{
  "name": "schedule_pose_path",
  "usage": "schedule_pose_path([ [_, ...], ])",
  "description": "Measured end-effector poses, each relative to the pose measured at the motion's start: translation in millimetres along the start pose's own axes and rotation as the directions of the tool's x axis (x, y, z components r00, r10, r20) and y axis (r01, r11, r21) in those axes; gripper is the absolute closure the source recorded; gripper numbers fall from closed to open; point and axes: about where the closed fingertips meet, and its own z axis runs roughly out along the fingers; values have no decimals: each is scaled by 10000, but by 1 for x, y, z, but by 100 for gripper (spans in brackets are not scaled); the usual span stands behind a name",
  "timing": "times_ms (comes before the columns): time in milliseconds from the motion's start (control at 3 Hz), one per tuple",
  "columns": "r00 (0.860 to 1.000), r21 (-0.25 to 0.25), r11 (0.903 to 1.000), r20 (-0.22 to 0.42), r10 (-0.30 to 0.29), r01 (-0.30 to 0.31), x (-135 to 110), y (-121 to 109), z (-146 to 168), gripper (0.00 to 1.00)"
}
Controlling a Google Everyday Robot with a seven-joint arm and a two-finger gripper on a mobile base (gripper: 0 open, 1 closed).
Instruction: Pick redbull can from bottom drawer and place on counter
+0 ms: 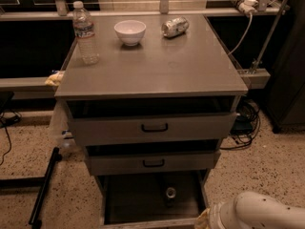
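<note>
The redbull can [170, 194] stands upright in the open bottom drawer [133, 202], right of its middle; only its silver top and dark body show. The counter [157, 66] is the grey flat top of the cabinet. My gripper is partly in view at the bottom edge; a white arm link [259, 213] shows at the bottom right corner, right of the bottom drawer's front.
On the counter stand a water bottle [86, 32] at the back left, a white bowl [129, 31] and a dented silver can [174, 26] lying on its side. Two upper drawers with black handles [154, 127] stand slightly open. Cables [245, 123] lie on the right.
</note>
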Motion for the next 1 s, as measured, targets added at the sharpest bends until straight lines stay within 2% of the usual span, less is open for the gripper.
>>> schedule_pose_path([
  [333, 9991, 592, 9979, 286, -297, 280, 12, -23, 28, 100],
  [667, 9932, 1082, 9917, 861, -789, 694, 18, -53, 69, 100],
  [1000, 9820, 913, 9910, 1531, -1107, 975, 18, -76, 119, 100],
])
